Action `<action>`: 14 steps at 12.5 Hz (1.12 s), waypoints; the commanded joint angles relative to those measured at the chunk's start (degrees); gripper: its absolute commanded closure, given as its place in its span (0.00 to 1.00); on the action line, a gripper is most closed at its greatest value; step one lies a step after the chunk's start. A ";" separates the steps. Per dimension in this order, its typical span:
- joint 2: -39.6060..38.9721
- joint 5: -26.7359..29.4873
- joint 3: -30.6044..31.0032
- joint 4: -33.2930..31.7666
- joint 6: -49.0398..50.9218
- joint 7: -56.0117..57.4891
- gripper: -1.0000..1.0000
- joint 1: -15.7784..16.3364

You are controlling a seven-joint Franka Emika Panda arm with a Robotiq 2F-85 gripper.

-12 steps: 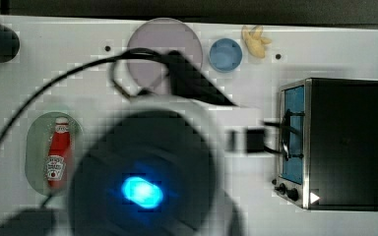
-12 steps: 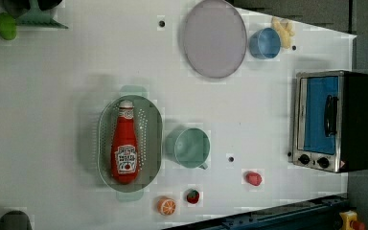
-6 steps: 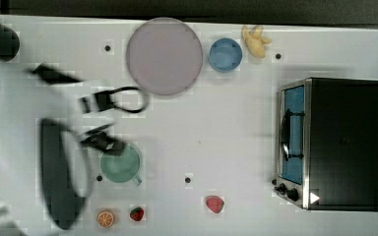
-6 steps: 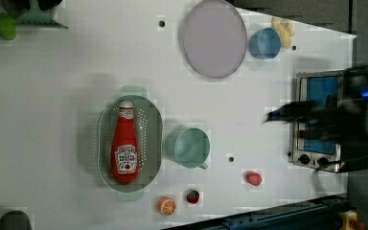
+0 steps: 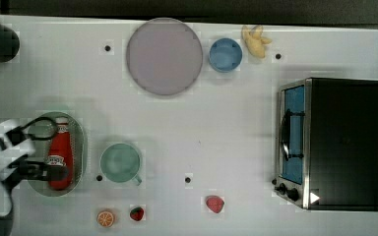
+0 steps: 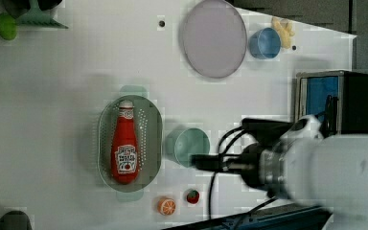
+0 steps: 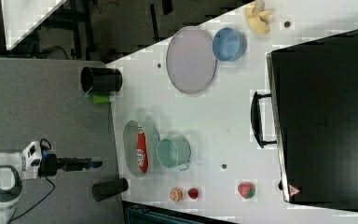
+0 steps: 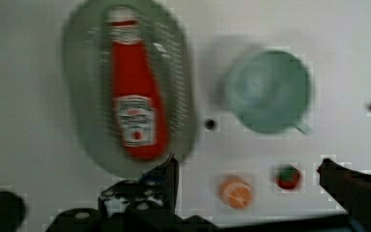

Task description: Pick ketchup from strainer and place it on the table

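Note:
The red ketchup (image 5: 59, 155) bottle lies flat in the pale green strainer (image 5: 81, 147), cap pointing toward the lilac plate, at the top view's left on the white table (image 5: 216, 123). The left view shows the ketchup (image 6: 124, 148) inside the strainer (image 6: 154, 143) too. My gripper (image 5: 54, 172) hangs high above the table, and in the top view it overlaps the strainer's near end. In the wrist view the gripper (image 8: 249, 164) is open with nothing between its fingers (image 8: 169, 176). There the ketchup (image 8: 133, 101) and strainer (image 8: 84, 96) lie off to one side of the gap.
A green mug (image 5: 120, 162) stands right beside the strainer. An orange slice (image 5: 106, 218) and strawberries (image 5: 137, 213) lie near the front edge. The lilac plate (image 5: 164, 55), blue bowl (image 5: 225, 54), banana (image 5: 255, 41) and toaster oven (image 5: 339, 142) sit farther off.
The arm has swung across the scene: in the top view it went from the middle to the left edge over the strainer. The ketchup and strainer have not moved.

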State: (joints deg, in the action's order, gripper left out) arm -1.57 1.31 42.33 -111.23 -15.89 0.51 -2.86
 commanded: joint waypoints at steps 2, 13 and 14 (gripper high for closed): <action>-3.50 -0.33 2.78 -7.45 -14.73 -2.24 0.00 0.71; -22.47 -12.69 2.29 -18.94 -44.78 -8.99 0.00 2.01; -24.10 -14.26 1.80 -18.85 -45.95 -10.58 0.00 2.31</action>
State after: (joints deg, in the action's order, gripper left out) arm -27.51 -13.35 44.12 -131.15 -60.60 -5.80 -1.03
